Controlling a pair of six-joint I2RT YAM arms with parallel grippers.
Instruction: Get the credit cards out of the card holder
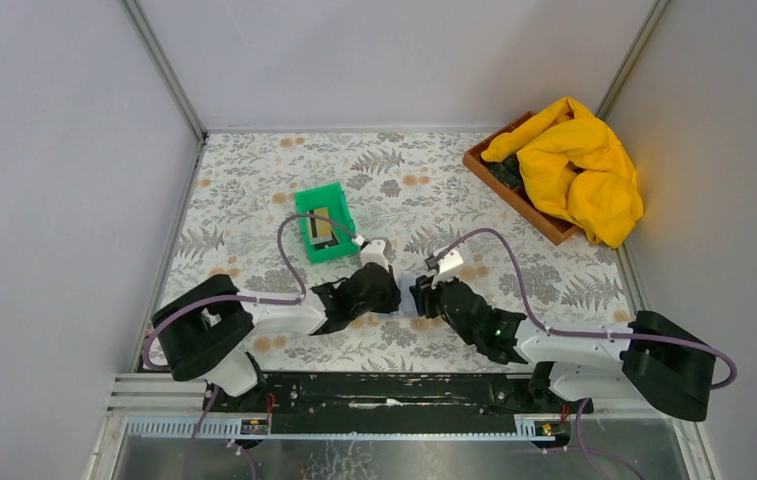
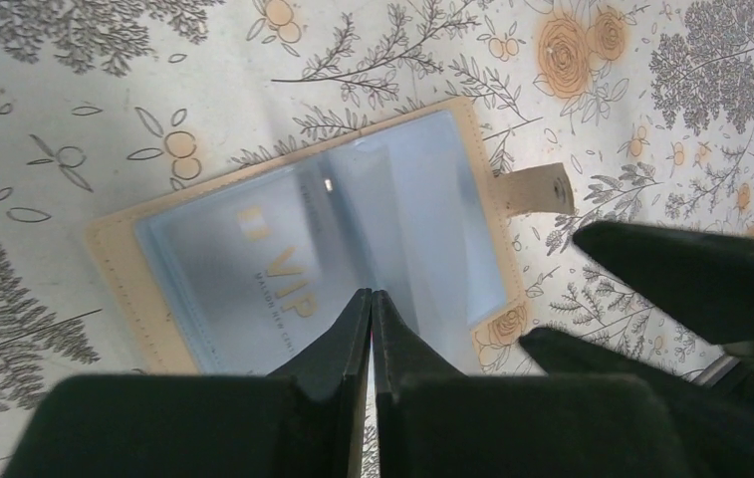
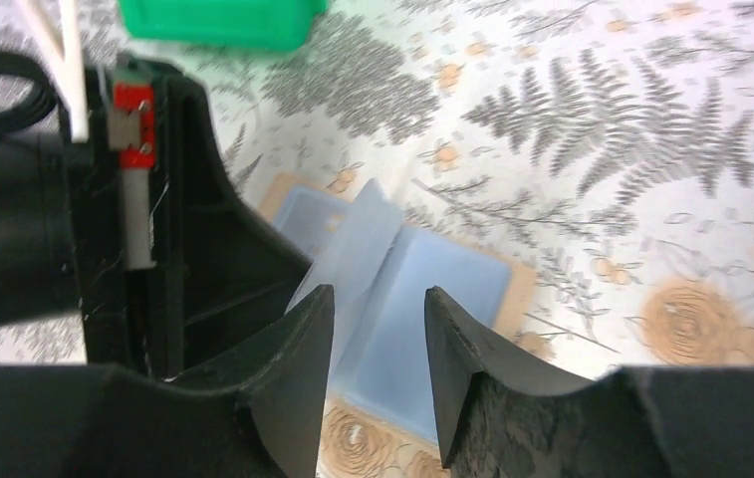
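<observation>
On the flowered table [image 1: 254,170], at the left, a green bin [image 1: 346,212] holds some credit cards [image 1: 322,228], tan and dark. Next to the right is the left gripper [image 2: 371,299], its two fingers pressed flat together with the tips on the blue-grey lining; whether they pinch something I cannot tell. The card holder [image 2: 402,199] lies open on the table between both arms, its closing tab [image 2: 537,191] sticking out at one side, and a greyish card [image 2: 273,284] marked VIP sits in one pocket. A clear leaf [image 3: 353,249] stands up in the middle. The right gripper [image 3: 379,299] hangs over it with its fingers apart, holding nothing. Far right, a yellow cloth [image 1: 579,165] fills a wooden tray [image 1: 514,195].
</observation>
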